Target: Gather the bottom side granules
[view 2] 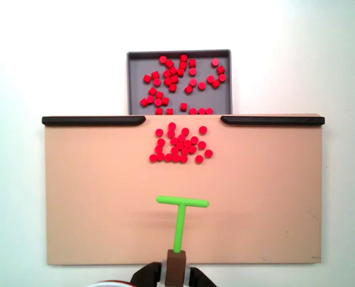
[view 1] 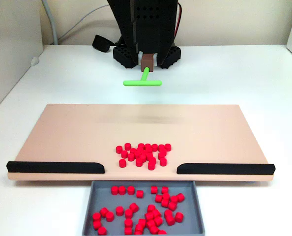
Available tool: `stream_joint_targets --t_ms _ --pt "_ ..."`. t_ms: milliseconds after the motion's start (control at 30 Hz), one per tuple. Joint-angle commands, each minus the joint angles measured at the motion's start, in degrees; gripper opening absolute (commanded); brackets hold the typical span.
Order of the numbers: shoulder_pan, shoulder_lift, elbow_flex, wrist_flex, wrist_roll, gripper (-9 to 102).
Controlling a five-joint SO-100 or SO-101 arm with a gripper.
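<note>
- You get bright, even, diffuse lighting in both fixed views.
- The white table (view 2: 22,60) is close to overexposed; its surface detail is washed out.
- Shadows are soft and short: note the faint one under the board (view 1: 62,132) front edge.
- Both pictures are slightly soft; granules (view 1: 143,155) show blurred edges.

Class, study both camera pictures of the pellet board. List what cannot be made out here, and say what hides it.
1. The gripper's fingers, open or shut: a brown block covers the green T-tool's stem end in both fixed views.
2. The arm's upper part: cut off by the top edge in a fixed view.
3. The grey tray's near end: cut off by the bottom edge.
</note>
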Motion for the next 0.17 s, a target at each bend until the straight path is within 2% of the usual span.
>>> stream_joint_targets --t_ms 0,133 --pt "-0.35 0.09 -1.49 -0.35 -0.09 0" --pt "-0.35 0.26 -1.49 -0.35 0.18 0"
